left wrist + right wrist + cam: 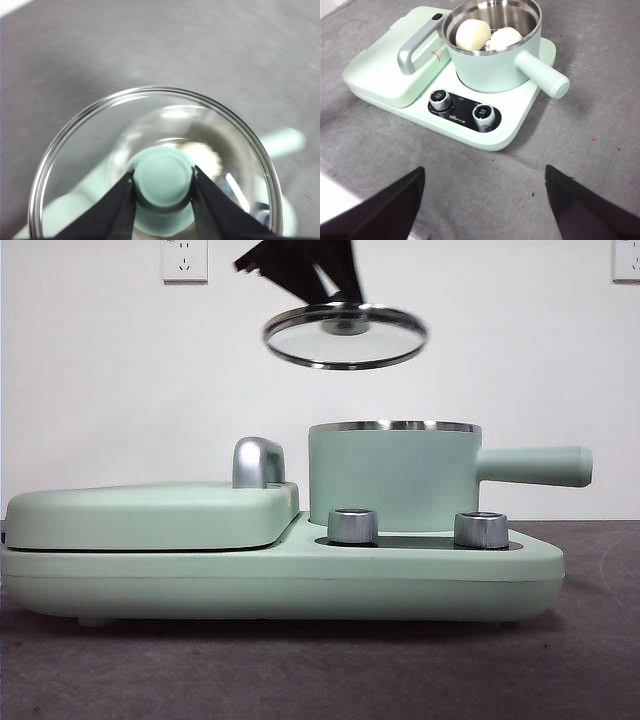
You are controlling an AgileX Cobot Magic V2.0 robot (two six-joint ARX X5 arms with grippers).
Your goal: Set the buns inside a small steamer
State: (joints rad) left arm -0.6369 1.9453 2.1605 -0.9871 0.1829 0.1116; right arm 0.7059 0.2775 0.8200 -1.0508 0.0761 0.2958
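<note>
Two white buns, a smooth oblong one and a round one, lie inside the mint-green small steamer, which stands without its lid on the cooker base. The glass lid hangs in the air above the steamer. My left gripper is shut on the lid's green knob; in the front view this gripper comes down from the top. Through the glass a bun shows dimly below. My right gripper is open and empty, held back from the cooker over the grey cloth.
The steamer stands on a mint-green cooker base with two steel knobs. Beside it is a flat green grill cover with a chrome handle. The steamer's straight handle sticks out sideways. Grey cloth covers the table.
</note>
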